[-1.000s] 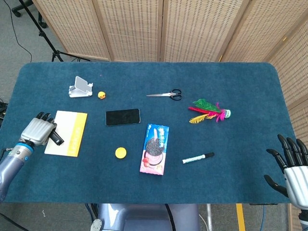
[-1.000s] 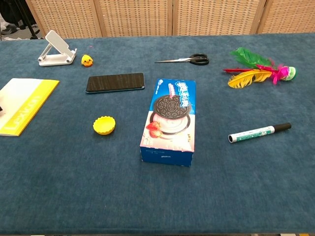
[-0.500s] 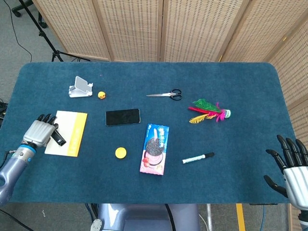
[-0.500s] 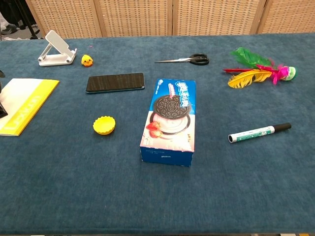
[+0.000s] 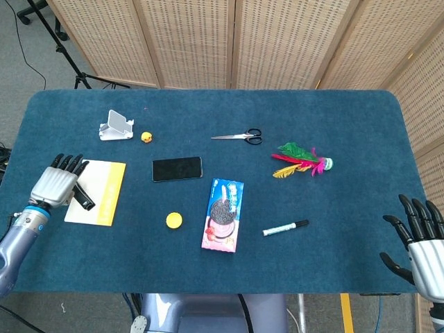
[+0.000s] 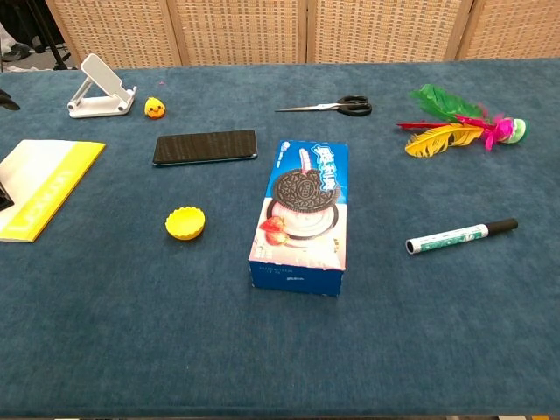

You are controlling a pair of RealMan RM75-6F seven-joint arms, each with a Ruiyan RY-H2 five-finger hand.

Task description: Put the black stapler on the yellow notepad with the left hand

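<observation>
The black stapler is seen lying on the yellow notepad near the desk's left edge. The left robot hand is spread, holding nothing; the stapler could be dragged off if brushed in withdrawal.

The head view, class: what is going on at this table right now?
The left robot hand is at the left edge of the yellow notepad, where the black stapler already lies. Its fingers are spread and seem to hold nothing, so the stapler looks released. The right robot hand hangs open off the table's right corner. The phone, cookie box, scissors and marker lie untouched.
</observation>
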